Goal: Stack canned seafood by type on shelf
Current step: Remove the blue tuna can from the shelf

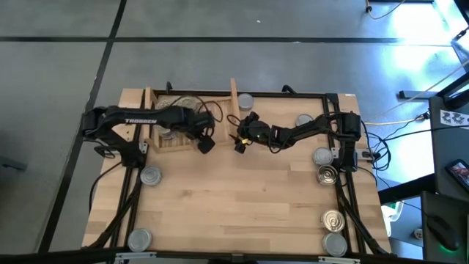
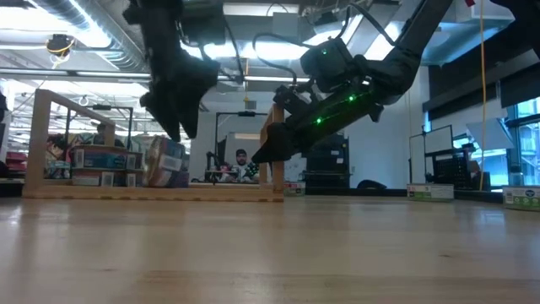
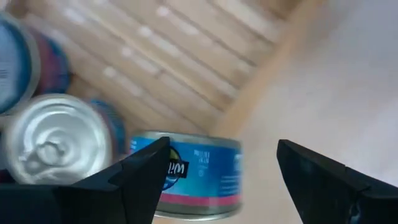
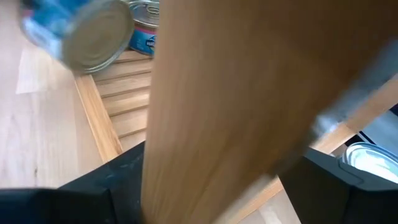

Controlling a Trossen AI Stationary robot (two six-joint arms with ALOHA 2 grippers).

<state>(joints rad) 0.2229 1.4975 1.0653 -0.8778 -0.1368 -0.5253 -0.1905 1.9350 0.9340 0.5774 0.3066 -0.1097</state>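
The shelf (image 1: 157, 144) stands at the table's far left, with several cans stacked in its left part (image 2: 97, 165). A pull-tab can (image 3: 56, 140) rests on the slats. My left gripper (image 3: 224, 180) hovers open above the shelf's near edge (image 1: 206, 144). A blue-labelled can (image 3: 193, 174) sits tilted and blurred just beyond its fingers; it shows a dull grey end in the right wrist view (image 4: 93, 34). My right gripper (image 4: 224, 186) is open at the shelf's right upright board (image 4: 236, 93), one finger on each side of it (image 1: 239, 141). My right gripper has the near end of the shelf's right upright board (image 2: 275, 143) between its open fingers, coming slanting down from the table's right. I cannot tell whether the fingers touch the board.
Loose cans lie on the table: two near the left edge (image 1: 150, 174) (image 1: 139, 238), one just to the right of the shelf's right board (image 1: 244, 100), and several along the right edge (image 1: 327, 174) (image 1: 333, 218). The table's middle and near part (image 1: 242, 205) is bare wood. A person sits far off (image 2: 242, 165).
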